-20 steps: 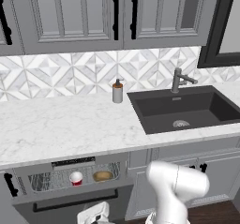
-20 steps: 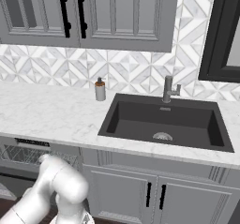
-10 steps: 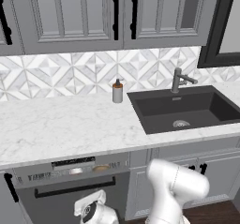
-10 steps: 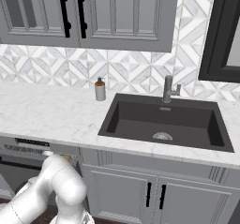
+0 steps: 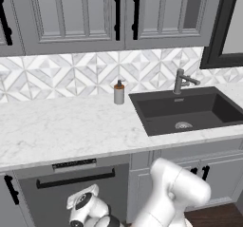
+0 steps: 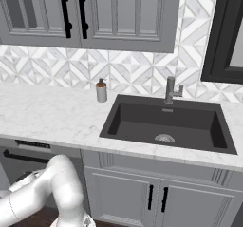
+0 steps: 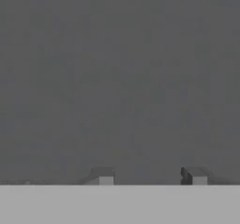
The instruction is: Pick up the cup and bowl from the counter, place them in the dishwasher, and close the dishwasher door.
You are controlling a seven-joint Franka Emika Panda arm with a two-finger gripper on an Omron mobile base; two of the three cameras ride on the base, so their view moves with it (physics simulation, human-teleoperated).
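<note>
left base view: the dishwasher door (image 5: 71, 197) stands shut under the counter (image 5: 61, 131), its bar handle (image 5: 76, 178) level, and the arm's wrist hangs low before it. right base view: the door (image 6: 21, 171) sits left of the arm, under the counter (image 6: 42, 114). hand view: the gripper (image 7: 150, 175) faces flat grey, its tips parted with nothing between.

soap bottle (image 5: 118, 93) on counter (image 5: 66, 128) left of sink (image 5: 187, 109) | dishwasher door (image 5: 76, 193) below counter
</note>
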